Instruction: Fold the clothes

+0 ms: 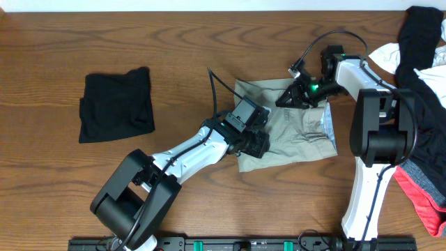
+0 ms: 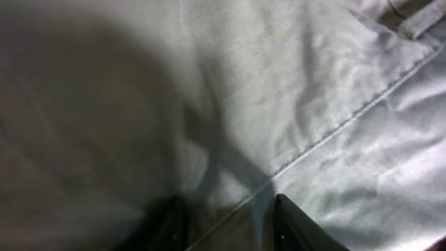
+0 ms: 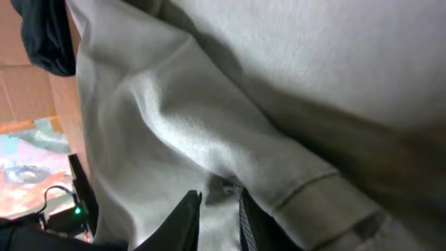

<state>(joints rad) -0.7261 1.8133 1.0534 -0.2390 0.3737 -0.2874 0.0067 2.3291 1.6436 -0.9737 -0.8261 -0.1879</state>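
— What do I see here that isn't my job?
— A brown wooden table (image 1: 174, 42), grain running side to side.
— And at the near edge?
— A black rail (image 1: 230, 244) with green clips, along the table's front.

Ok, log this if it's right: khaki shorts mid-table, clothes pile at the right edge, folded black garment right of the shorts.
Not right. The overhead view shows the folded black garment left of the shorts, not right. So: khaki shorts mid-table, clothes pile at the right edge, folded black garment left of the shorts.
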